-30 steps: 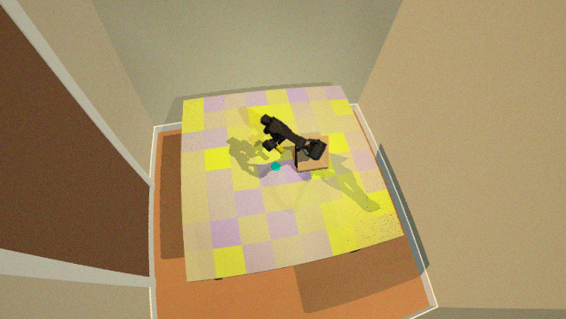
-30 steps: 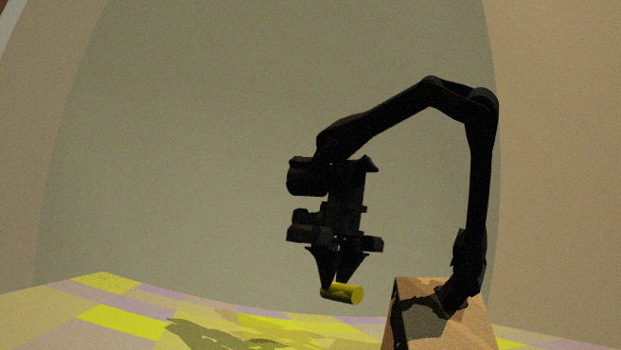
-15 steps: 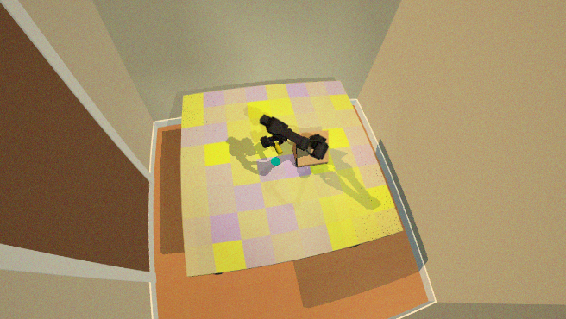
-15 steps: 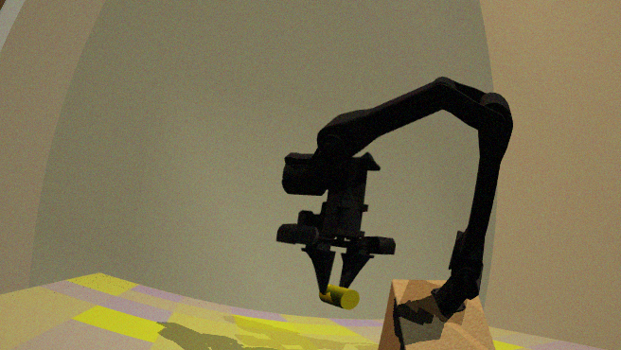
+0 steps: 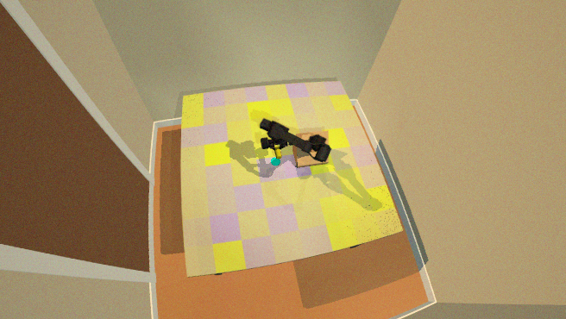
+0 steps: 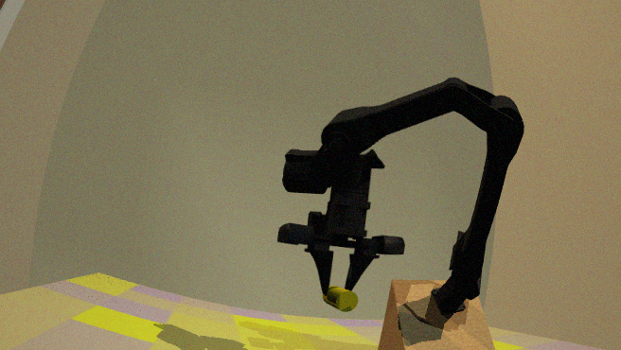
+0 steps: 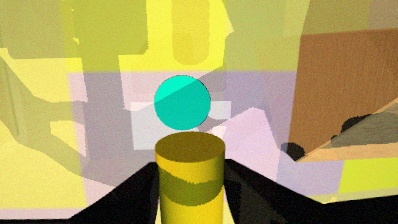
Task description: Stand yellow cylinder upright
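Note:
The yellow tall cylinder (image 5: pixel 278 153) (image 6: pixel 343 299) (image 7: pixel 191 187) is held in the air above the table, lying roughly level on its side, with one end toward the exterior camera. My gripper (image 6: pixel 337 289) points down and is shut on the cylinder, one finger on each side. The cyan circle (image 5: pixel 275 161) (image 7: pixel 182 102) is flat on the table. In the wrist view it shows just beyond the cylinder's far end, a little left of it, part in shadow. The circle is not visible in the exterior view.
The arm's base stands on a brown wooden block (image 5: pixel 315 162) (image 6: pixel 473 331) (image 7: pixel 345 85), to the right of the cyan circle in the top view and the wrist view. The patchwork table top (image 5: pixel 248 224) carries broad shadows of the arm.

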Robot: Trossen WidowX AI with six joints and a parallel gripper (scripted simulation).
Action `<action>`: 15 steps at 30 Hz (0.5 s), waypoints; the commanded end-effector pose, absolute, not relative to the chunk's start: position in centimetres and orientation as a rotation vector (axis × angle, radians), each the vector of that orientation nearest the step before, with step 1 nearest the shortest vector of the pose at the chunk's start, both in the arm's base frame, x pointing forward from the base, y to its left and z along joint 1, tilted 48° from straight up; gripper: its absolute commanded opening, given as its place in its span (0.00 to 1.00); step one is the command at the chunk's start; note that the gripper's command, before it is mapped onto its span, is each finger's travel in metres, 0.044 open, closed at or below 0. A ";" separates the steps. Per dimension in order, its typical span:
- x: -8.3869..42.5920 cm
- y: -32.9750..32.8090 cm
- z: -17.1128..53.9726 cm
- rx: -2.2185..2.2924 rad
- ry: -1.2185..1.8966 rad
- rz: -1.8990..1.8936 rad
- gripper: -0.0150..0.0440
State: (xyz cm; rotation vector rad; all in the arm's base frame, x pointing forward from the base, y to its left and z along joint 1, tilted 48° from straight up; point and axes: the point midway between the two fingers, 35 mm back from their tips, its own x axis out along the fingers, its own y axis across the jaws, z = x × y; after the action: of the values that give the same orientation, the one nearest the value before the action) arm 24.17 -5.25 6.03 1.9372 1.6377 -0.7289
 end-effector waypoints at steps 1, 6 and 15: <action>24.1 -5.1 6.1 1.938 1.642 -0.748 0.43; 24.0 -4.8 6.0 1.907 1.656 -0.785 0.43; 23.7 -4.4 5.7 1.848 1.676 -0.853 0.43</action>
State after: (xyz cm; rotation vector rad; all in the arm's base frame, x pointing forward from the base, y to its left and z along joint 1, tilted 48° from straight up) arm 23.85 -4.49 5.76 1.8668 1.6718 -0.8234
